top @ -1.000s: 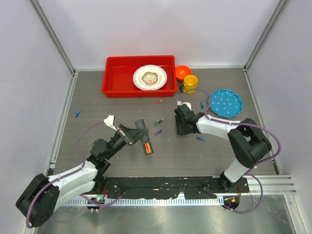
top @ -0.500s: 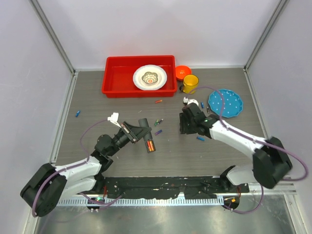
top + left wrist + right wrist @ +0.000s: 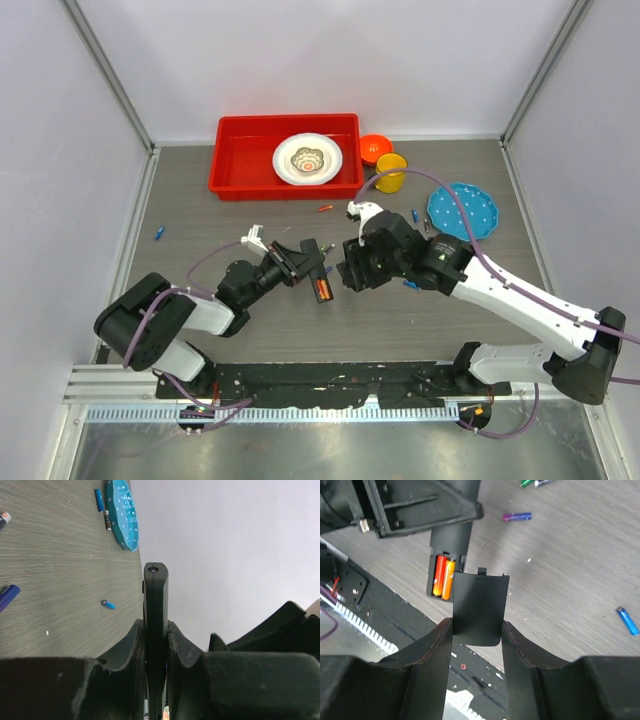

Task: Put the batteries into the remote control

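Across the bench (image 3: 200,210), bare room lies at far left, with one blue battery (image 3: 159,234) near the wall. At centre, the left gripper (image 3: 298,266) has its jaws clamped on the remote control (image 3: 318,284). The right gripper (image 3: 352,272) has its jaws part spread, pinching the cover (image 3: 479,607) just beside the slot. The right wrist view separates the red and orange batteries (image 3: 442,575) seated side by side, which read as one orange patch from above. The left wrist view shows the remote edge-on, with a blue plate (image 3: 122,515) beyond.

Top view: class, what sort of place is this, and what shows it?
Most likely a robotics lab work cell, not a home: a left arm and right arm bolted at the table's near edge, plain white walls around it, and props like a red tray and loose batteries.
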`<state>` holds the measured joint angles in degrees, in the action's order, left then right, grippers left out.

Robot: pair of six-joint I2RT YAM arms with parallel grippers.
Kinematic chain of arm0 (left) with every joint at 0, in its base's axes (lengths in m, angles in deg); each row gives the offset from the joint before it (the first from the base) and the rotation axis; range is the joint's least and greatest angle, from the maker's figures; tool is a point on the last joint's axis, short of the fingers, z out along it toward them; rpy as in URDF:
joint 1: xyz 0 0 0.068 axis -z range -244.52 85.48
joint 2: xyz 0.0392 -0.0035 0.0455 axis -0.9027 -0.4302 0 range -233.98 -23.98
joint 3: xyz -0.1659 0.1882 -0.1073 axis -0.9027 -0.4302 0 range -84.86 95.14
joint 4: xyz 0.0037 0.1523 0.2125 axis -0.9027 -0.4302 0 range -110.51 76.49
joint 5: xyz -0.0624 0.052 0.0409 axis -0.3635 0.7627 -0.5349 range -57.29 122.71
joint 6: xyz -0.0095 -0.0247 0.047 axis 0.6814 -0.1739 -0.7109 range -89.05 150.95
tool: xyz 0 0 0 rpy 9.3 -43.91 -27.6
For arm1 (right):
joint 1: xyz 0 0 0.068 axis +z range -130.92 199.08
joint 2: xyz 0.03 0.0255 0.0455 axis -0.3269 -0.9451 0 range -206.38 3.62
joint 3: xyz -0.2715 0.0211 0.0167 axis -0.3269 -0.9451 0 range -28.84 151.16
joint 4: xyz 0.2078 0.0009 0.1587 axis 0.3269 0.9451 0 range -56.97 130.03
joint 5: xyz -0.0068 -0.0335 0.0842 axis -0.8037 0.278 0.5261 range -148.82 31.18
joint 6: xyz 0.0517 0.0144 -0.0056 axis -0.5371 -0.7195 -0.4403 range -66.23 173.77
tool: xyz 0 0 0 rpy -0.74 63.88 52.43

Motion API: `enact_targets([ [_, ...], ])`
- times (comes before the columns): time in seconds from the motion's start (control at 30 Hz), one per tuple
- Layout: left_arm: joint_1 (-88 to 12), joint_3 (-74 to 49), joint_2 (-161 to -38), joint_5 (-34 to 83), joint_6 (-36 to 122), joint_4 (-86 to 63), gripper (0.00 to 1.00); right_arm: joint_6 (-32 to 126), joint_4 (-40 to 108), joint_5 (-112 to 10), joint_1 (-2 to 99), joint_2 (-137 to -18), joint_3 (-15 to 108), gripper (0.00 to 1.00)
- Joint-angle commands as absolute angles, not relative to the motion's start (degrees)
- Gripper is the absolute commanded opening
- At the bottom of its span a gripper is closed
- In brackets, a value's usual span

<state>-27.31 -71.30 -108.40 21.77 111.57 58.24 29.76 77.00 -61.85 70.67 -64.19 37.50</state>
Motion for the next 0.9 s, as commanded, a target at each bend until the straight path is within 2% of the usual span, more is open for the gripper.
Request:
enact_targets([
  [0.0, -26.6, -68.3, -109.1, 22.7, 112.8, 75.1, 0.0, 28.9, 80.7, -57.4, 72.3, -65.1, 40.1, 0.03],
  [0.43, -25.8, -69.7, -110.8, 28.6, 110.0, 75.1, 0.0, 24.3, 77.6, -58.6, 76.6, -72.1, 43.1, 0.02],
  [0.87, -25.8, -70.6, -110.1, 30.3, 110.8, 75.1, 0.0, 25.6, 78.0, -67.3, 78.9, -79.1, 46.9, 0.01],
])
